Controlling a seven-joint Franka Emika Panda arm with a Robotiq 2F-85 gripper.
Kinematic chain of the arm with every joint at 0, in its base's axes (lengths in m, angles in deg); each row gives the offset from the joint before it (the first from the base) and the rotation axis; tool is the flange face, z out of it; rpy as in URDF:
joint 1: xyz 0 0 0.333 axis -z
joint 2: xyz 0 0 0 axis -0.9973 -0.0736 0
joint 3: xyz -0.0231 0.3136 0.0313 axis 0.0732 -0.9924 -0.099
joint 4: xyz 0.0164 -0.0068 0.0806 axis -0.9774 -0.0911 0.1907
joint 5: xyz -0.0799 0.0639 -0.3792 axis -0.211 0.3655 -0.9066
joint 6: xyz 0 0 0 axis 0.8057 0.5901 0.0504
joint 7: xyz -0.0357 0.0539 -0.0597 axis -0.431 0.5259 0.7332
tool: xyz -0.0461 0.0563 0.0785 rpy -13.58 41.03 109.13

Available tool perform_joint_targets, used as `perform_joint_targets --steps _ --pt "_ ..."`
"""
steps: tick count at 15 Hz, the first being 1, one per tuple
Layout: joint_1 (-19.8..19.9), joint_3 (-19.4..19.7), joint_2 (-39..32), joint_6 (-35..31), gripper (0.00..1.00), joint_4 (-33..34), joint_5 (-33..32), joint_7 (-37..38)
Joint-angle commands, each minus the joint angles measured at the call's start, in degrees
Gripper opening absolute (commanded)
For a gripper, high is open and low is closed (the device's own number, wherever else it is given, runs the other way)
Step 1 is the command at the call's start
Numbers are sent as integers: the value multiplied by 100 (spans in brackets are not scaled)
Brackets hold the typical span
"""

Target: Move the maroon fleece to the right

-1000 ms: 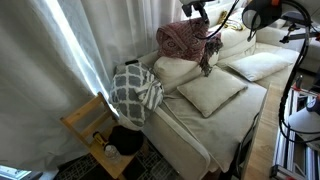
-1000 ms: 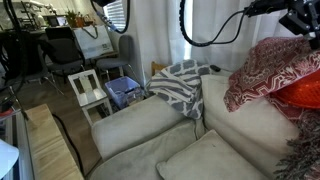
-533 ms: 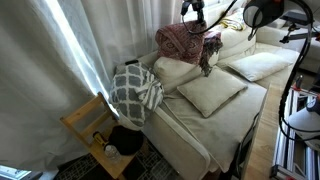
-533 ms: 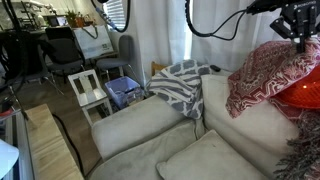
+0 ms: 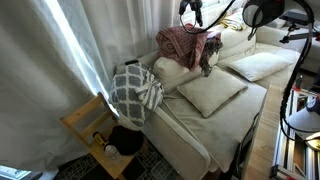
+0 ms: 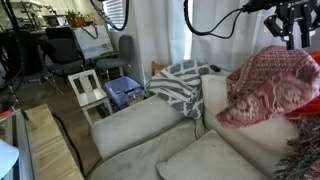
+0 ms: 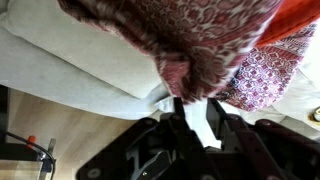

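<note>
The maroon patterned fleece lies heaped on the back of the white sofa in both exterior views, slumping down over the cushion. My gripper hangs just above its top. In the wrist view the fleece fills the upper part, and its lower fold ends just past my gripper. The jaws stand apart with white sofa fabric showing between them and nothing held.
A grey-and-white patterned throw drapes over the sofa arm. Loose white cushions lie on the seat. An orange item sits beside the fleece. A wooden side table and a white chair stand nearby.
The fleece has dropped out of my jaws and spread lower over the sofa back. My gripper stays above it, now apart from it.
</note>
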Motion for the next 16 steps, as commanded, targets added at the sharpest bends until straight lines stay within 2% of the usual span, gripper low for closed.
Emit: perform_joint_targets --steps 1,5,6,9,12,15,16 --pt "-193 -71 -55 -192 64 18 -119 -327" --pt "-558 -10 113 832 95 -172 -300 -1189" --pt "-648 41 113 1099 99 -172 -403 -1329" --pt "-858 83 163 1864 100 -158 -675 -1987" --pt "-969 23 231 2352 100 -121 -795 -2875" --pt "-889 -296 340 2045 99 18 -374 -3271" --pt "-973 -86 218 2170 100 25 -574 -3012"
